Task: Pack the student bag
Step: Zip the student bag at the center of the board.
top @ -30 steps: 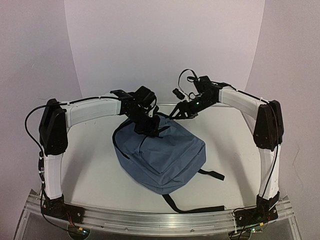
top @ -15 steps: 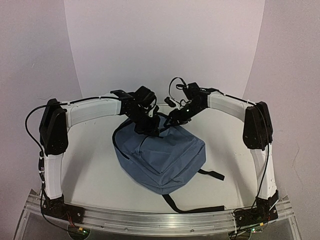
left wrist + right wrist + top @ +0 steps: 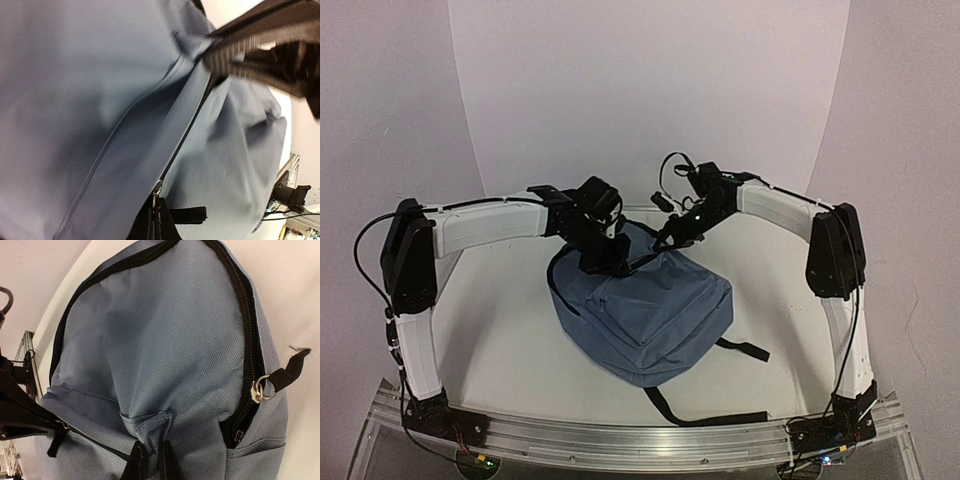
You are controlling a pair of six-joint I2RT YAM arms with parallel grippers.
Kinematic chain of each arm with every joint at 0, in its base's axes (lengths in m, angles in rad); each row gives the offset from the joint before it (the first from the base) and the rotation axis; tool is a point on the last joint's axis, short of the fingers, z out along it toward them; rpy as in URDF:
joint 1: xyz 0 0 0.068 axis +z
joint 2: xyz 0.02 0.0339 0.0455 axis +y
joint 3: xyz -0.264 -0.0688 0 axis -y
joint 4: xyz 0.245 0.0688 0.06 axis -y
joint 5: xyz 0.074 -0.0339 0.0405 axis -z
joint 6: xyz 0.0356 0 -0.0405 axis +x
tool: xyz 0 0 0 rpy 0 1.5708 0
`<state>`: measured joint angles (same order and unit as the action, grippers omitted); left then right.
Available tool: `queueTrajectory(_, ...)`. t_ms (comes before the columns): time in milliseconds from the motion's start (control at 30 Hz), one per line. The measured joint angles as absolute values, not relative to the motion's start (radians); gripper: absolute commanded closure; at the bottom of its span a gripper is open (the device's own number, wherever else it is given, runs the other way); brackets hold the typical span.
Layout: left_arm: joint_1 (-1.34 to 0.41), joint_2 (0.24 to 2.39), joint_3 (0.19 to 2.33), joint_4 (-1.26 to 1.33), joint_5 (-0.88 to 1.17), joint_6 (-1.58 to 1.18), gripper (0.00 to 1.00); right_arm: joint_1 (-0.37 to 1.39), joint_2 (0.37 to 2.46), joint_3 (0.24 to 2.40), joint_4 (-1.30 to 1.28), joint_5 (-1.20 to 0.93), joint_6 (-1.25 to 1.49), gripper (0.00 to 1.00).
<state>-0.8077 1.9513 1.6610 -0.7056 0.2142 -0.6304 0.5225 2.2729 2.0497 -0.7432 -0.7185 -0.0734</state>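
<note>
The student bag (image 3: 645, 310) is laid flat at the middle of the white surface (image 3: 490, 350), front panel up, top end turned to the far side. Black straps (image 3: 710, 418) are trailed out from under its near right side onto the surface.

The left fingers (image 3: 143, 229) are clenched on the pocket zipper pull (image 3: 158, 188) at the bag's far left part. The silver slider is seen just above the fingertips, and a black webbing tab (image 3: 189, 215) is stuck out beside them.

The right fingers (image 3: 132, 465) are pinched on a raised fold of blue fabric at the bag's top far edge, with the cloth tented up between them. The main zipper (image 3: 247, 315) is run over the top curve just beside that fold. Its silver ring slider (image 3: 260, 388) and frayed black pull tab (image 3: 292, 367) are left hanging, not touched by either arm.

Both arms are reached in over the far end of the bag, with the two sets of fingers near each other but apart.
</note>
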Motion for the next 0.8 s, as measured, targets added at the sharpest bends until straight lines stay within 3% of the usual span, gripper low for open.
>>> queueTrajectory(267, -0.805, 1.767, 1.428, -0.712, 0.223, -0.701, 1.0, 0.474, 2.284, 2.085, -0.764, -0.718, -0.074, 1.0)
queueTrajectory(467, -0.784, 1.685, 1.246, -0.562, 0.243, -0.773, 1.0, 0.462, 2.292, 2.091, -0.769, -0.744, -0.076, 1.0)
queueTrajectory(700, -0.774, 1.675, 1.227, -0.535, 0.247, -0.807, 1.0, 0.461, 2.292, 2.088, -0.769, -0.762, -0.075, 1.0)
queueTrajectory(800, -0.771, 1.676, 1.242, -0.551, 0.249, -0.802, 0.81, 0.455, 2.288, 2.059, -0.745, -0.779, -0.074, 0.99)
